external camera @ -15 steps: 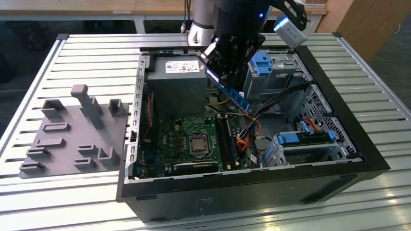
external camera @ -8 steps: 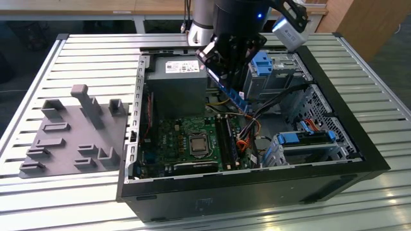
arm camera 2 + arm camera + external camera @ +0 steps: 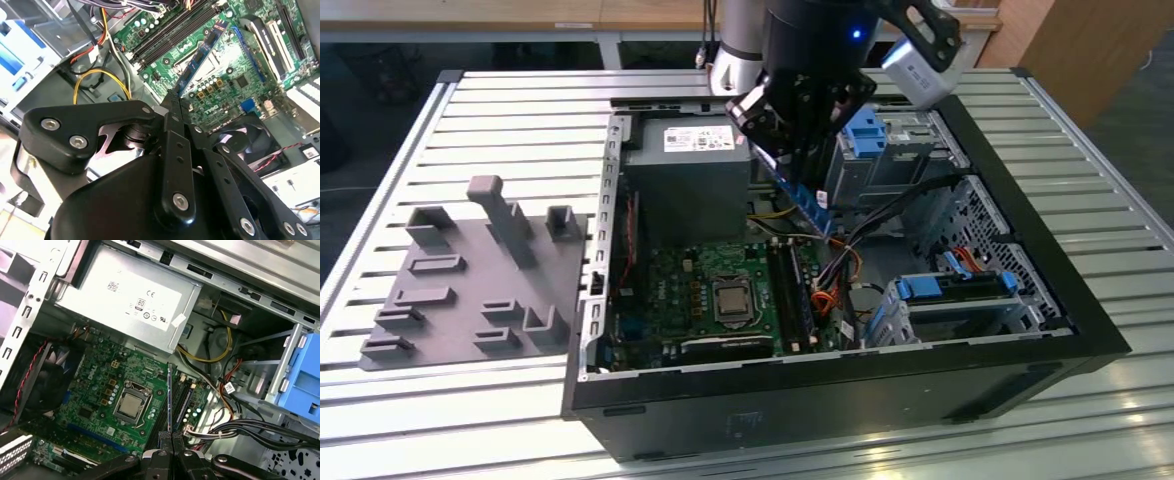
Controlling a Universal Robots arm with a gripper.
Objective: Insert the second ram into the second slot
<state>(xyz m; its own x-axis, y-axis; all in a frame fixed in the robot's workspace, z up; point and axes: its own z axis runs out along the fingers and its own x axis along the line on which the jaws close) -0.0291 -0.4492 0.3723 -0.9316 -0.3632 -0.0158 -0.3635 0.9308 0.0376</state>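
My gripper (image 3: 790,148) hangs over the open computer case, shut on the second ram (image 3: 803,195), a thin blue stick that slants down toward the motherboard (image 3: 674,290). In the second wrist view the black fingers (image 3: 172,120) pinch one end of the ram (image 3: 202,55), which reaches out above the board without touching it. The first wrist view has the ram (image 3: 170,395) edge-on, above and beside the long black slots (image 3: 184,399). Those slots (image 3: 787,290) lie next to the processor socket (image 3: 727,300). I cannot tell which slot is the second one, or whether any holds a stick.
A grey power supply (image 3: 687,170) fills the case's far end. Blue drive-bay clips (image 3: 867,130) and a lower blue-fronted bay (image 3: 961,285) stand on the exterior view's right. Loose cables (image 3: 854,255) run beside the slots. A grey fixture plate (image 3: 467,280) lies outside the case.
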